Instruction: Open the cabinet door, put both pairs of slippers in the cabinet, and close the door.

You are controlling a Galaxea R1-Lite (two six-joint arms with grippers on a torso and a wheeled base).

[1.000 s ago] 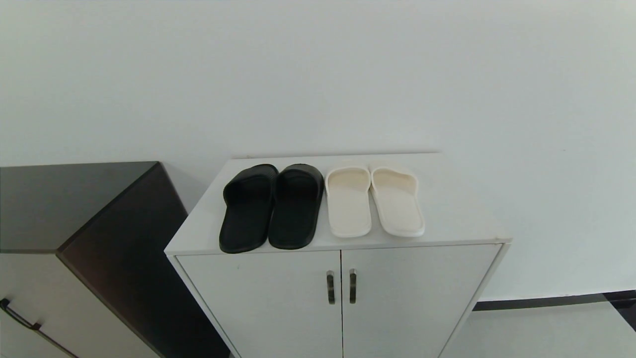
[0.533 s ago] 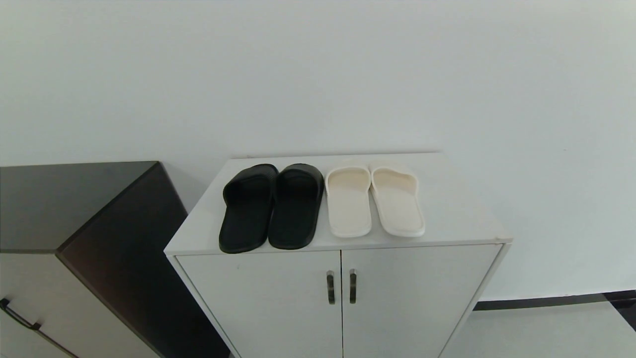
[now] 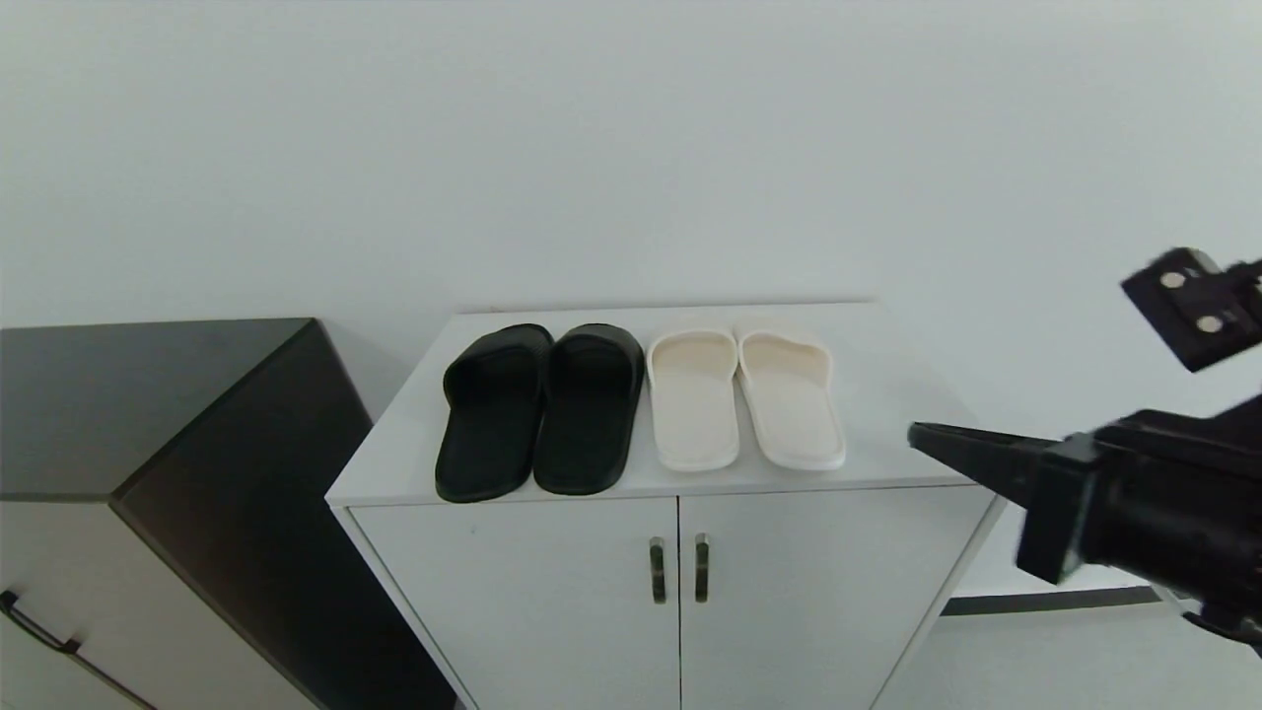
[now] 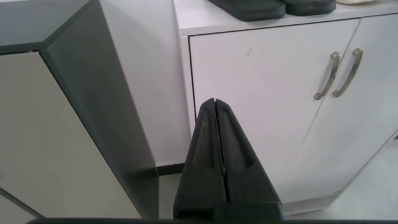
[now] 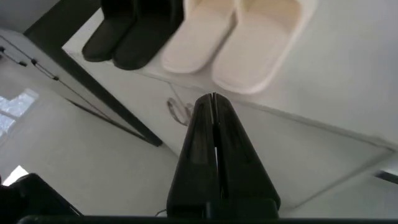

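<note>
Two slipper pairs, black pair [image 3: 582,414] and cream pair [image 3: 690,404], sit side by side atop the closed cabinet [image 3: 818,602]; my right gripper [image 3: 922,435] hovers clenched empty by its right top corner, my left gripper [image 4: 215,109] clenched empty low before its front.

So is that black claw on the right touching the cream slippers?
Apart. The head view shows bare cabinet top between the right gripper and the cream slippers.

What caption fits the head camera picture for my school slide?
Black slippers and cream slippers sit side by side on the closed white cabinet, the shut right end effector near its right corner.
</note>
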